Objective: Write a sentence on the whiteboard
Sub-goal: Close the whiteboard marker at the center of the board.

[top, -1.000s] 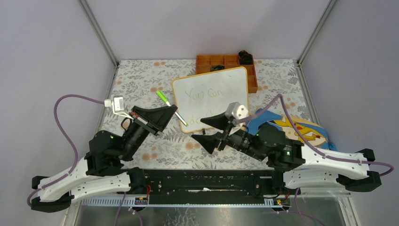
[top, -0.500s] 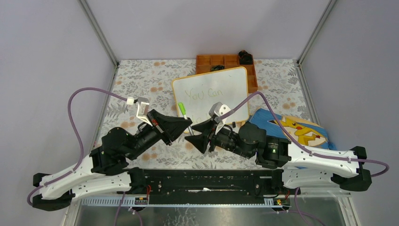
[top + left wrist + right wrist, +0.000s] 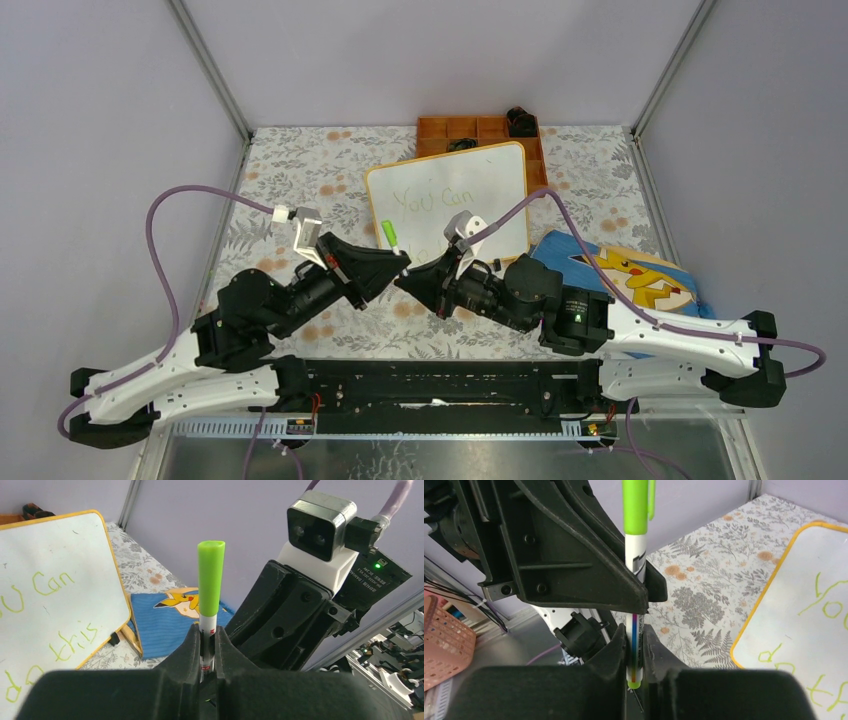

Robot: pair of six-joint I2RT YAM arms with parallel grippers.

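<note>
The whiteboard (image 3: 485, 170) stands tilted at the table's middle back, also in the left wrist view (image 3: 65, 550) and the right wrist view (image 3: 794, 645). On it is the sentence (image 3: 436, 199) in light green, "You can" above "do this" (image 3: 75, 640). A white marker with a green cap (image 3: 388, 233) stands upright between both grippers in front of the board. My left gripper (image 3: 399, 262) grips its barrel (image 3: 208, 630) below the cap (image 3: 211, 575). My right gripper (image 3: 408, 277) is shut on the marker's lower end (image 3: 636, 645), just under the left fingers (image 3: 589, 575).
An orange compartment tray (image 3: 440, 130) sits behind the whiteboard with a black object (image 3: 520, 121) at its right corner. A blue cartoon-print cloth (image 3: 640, 275) lies right of the board. A pink basket (image 3: 444, 645) stands off the table.
My left arm carried the marker right and stood it upright. The right gripper came in from the right and closed on the marker's lower end.
</note>
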